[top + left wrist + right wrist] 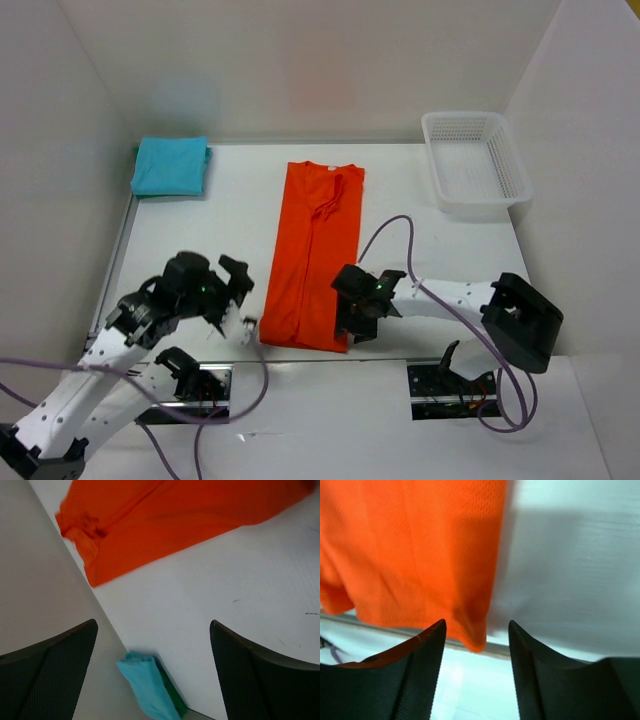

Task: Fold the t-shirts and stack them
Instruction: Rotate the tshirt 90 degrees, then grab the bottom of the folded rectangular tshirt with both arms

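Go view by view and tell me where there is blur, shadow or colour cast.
Top external: sharp except for the blurred left gripper and its cable, evenly lit, with faint blue and orange tints on the back wall. Left wrist: the orange shirt looks soft. Right wrist: a broad grey shadow lies on the table beside that shirt.

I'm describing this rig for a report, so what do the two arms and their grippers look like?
Both the left arm and the right arm have white links with black joint housings. A purple cable trails along each. The left gripper and right gripper are black, with broad tapered fingers finely textured.
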`<state>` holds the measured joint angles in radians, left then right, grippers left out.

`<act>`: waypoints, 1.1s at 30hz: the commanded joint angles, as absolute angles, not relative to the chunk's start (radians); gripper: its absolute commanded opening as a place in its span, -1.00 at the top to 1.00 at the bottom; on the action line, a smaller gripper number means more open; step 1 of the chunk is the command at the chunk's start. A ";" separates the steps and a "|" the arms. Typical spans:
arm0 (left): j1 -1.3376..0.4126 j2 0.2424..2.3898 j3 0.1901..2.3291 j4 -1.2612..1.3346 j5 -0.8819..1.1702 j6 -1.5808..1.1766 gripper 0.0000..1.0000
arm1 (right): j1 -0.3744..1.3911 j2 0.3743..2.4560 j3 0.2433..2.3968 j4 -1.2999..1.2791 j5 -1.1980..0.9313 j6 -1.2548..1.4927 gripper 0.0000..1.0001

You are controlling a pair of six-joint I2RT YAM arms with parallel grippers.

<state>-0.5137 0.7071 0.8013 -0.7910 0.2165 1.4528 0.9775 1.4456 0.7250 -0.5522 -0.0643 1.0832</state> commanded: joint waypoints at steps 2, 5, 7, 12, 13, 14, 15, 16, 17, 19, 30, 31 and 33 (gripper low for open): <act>-0.630 0.505 0.591 -0.908 0.276 1.874 -0.98 | 0.963 1.318 0.706 -0.607 -0.064 1.051 -0.19; -0.695 0.494 0.545 -0.939 0.304 1.942 -0.87 | 0.963 1.275 0.696 -0.607 -0.074 1.063 -0.19; -0.719 0.521 0.520 -0.948 0.325 1.953 -0.80 | 0.963 1.266 0.696 -0.597 -0.074 1.063 -0.19; -0.778 0.643 0.471 -0.879 0.347 2.014 -0.47 | 0.963 1.307 0.706 -0.588 -0.083 1.085 -0.19; -0.804 0.679 0.456 -0.867 0.347 2.014 -0.42 | 0.963 1.316 0.706 -0.578 -0.092 1.085 -0.19; -0.816 0.698 0.442 -0.827 0.347 2.014 -0.37 | 0.963 1.316 0.715 -0.578 -0.092 1.085 -0.19; -0.825 0.716 0.433 -0.801 0.347 2.014 -0.35 | 0.963 1.316 0.715 -0.578 -0.092 1.085 -0.19; -0.839 0.754 0.433 -0.775 0.347 2.014 -0.35 | 0.963 1.327 0.715 -0.569 -0.103 1.085 -0.19; -0.839 0.781 0.433 -0.743 0.356 2.014 -0.31 | 0.963 1.327 0.715 -0.569 -0.103 1.085 -0.19; -0.851 0.869 0.452 -0.724 0.356 2.014 -0.31 | 0.963 1.338 0.706 -0.560 -0.126 1.085 -0.19; -0.862 1.190 0.535 -0.627 0.278 1.925 -0.25 | 0.963 1.368 0.706 -0.560 -0.135 1.075 -0.19; -0.862 1.199 0.549 -0.627 0.288 1.925 -0.20 | 0.963 1.368 0.706 -0.560 -0.135 1.075 -0.19; -0.862 1.200 0.549 -0.637 0.302 1.913 -0.10 | 0.963 1.368 0.696 -0.551 -0.144 1.075 -0.19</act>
<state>-0.8577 1.1812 0.5392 -0.6144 0.2687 1.9320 0.9699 1.3651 0.7055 -0.5766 -0.1349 1.0763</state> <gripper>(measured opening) 0.567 0.595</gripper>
